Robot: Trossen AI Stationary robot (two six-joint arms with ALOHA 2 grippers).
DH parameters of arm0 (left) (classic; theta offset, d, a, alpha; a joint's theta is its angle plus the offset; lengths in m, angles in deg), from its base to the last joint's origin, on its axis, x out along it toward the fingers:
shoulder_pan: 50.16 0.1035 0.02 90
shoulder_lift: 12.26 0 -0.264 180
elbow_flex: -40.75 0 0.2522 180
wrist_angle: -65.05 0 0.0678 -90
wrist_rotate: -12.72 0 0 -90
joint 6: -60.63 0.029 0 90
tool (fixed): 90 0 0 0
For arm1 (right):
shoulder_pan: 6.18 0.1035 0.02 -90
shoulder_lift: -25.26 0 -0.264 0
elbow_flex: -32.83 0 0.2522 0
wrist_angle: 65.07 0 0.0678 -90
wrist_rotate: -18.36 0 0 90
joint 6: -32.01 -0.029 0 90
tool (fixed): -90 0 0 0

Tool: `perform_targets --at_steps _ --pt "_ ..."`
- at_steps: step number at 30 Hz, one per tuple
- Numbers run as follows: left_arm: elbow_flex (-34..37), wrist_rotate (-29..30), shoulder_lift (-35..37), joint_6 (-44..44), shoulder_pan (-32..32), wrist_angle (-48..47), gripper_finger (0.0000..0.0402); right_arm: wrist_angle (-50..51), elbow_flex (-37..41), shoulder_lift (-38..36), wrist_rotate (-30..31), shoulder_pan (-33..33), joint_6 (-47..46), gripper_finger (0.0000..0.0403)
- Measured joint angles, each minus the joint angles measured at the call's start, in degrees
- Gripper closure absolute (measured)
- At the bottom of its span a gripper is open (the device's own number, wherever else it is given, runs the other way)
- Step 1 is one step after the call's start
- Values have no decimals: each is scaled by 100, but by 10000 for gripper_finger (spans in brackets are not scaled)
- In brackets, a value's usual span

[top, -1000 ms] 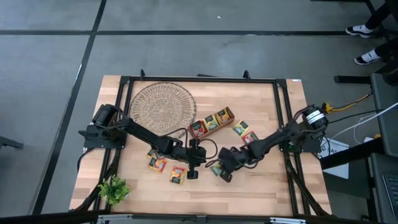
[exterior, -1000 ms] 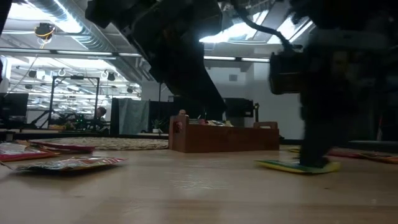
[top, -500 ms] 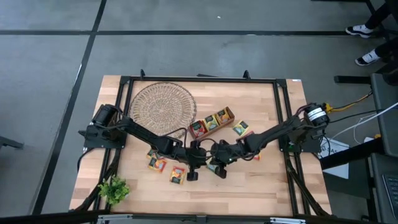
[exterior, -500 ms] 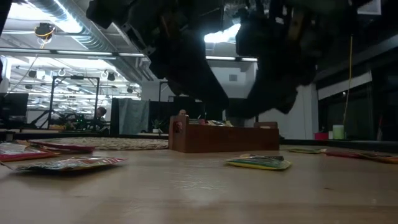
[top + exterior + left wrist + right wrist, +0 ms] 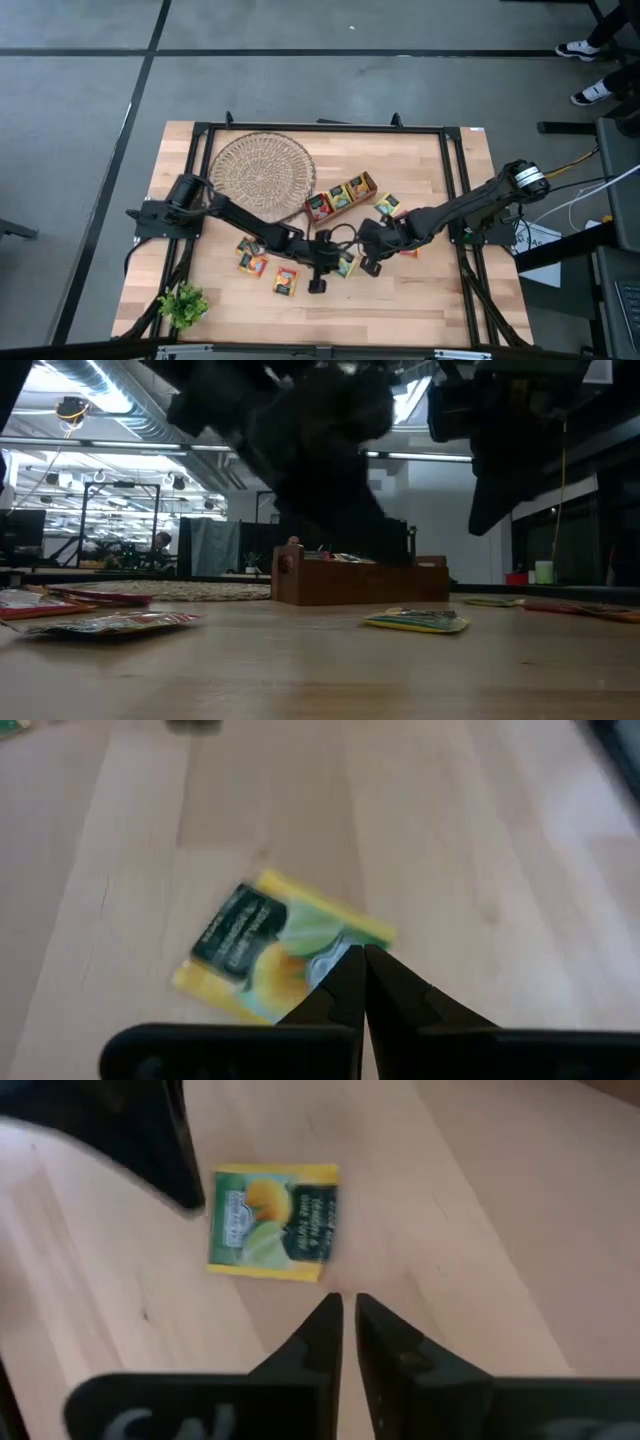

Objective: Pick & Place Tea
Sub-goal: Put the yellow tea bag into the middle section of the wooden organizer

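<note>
A yellow tea sachet (image 5: 346,266) with a dark printed panel at one end lies flat on the wooden table, between the two grippers. My left gripper (image 5: 330,267) is shut, and its tips (image 5: 362,960) hover over one corner of the sachet (image 5: 275,955). My right gripper (image 5: 367,260) is just to the right of the sachet and apart from it. Its fingers (image 5: 345,1310) stand a narrow gap apart with nothing between them, and the sachet (image 5: 272,1230) lies ahead of them. In the low view the sachet (image 5: 418,620) rests alone on the tabletop.
A narrow wooden tray (image 5: 340,195) holding sachets lies behind the grippers, and a round wicker dish (image 5: 260,170) at the back left. Loose sachets lie at front left (image 5: 285,282) and right of the tray (image 5: 387,207). A small green plant (image 5: 182,305) stands at the front-left corner.
The right gripper slid the yellow sachet leftward, then lifted off and drew back right with its fingers parting slightly. The left gripper moved closer to the sachet.
</note>
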Motion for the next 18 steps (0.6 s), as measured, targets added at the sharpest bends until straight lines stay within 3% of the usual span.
perform_targets --at_steps 8,18 --pt "-285 7 -191 55 10 -770 400 205 2 38 -149 4 -285 311" --pt "-299 -100 -532 -32 29 -659 400 -155 2 267 -192 -16 -290 258"
